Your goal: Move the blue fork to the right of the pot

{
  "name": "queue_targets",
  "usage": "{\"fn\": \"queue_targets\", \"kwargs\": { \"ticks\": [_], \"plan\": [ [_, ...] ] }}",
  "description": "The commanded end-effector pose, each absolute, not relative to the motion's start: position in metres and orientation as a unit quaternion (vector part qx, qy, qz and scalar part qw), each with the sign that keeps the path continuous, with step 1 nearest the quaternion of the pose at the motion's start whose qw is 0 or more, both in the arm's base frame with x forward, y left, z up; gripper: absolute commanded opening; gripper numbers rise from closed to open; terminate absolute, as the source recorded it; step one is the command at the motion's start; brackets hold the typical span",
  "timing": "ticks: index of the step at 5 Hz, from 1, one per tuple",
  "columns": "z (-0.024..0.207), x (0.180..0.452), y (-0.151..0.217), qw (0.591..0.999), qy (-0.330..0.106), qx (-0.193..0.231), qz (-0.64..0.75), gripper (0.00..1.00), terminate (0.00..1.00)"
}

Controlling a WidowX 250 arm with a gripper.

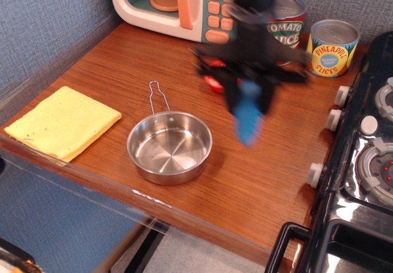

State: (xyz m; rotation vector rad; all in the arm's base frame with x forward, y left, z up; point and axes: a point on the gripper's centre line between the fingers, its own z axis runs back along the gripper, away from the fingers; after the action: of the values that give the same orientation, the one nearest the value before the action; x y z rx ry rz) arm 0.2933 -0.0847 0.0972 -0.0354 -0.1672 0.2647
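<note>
The pot point(169, 146) is a shallow shiny steel pan with a thin wire handle pointing to the back, standing near the front edge of the wooden counter. My gripper point(249, 98) is blurred by motion and hangs above the counter to the right of the pot. It is shut on the blue fork point(249, 121), whose thick blue handle points down below the fingers. The fork's tines are hidden between the fingers. The fork is held above the wood, apart from the pot.
A yellow cloth point(61, 121) lies at the front left. A toy microwave point(178, 6) stands at the back. A red round toy point(214, 81) is partly hidden behind my gripper. Tomato sauce point(284, 24) and pineapple point(331, 47) cans stand at the back right. A toy stove point(362, 156) borders the right edge.
</note>
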Motion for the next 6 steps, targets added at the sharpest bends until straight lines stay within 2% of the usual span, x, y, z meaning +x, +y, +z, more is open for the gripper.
{"fn": "queue_targets", "kwargs": {
  "ticks": [1, 2, 3, 6],
  "plan": [
    [0.074, 0.303, -0.102, 0.989, -0.103, -0.029, 0.106, 0.00, 0.00],
    [0.069, 0.304, -0.081, 0.992, -0.096, -0.013, 0.078, 0.00, 0.00],
    [0.056, 0.301, -0.063, 0.995, -0.072, -0.021, 0.065, 0.00, 0.00],
    [0.028, 0.297, -0.072, 0.997, -0.012, -0.049, 0.050, 0.00, 0.00]
  ]
}}
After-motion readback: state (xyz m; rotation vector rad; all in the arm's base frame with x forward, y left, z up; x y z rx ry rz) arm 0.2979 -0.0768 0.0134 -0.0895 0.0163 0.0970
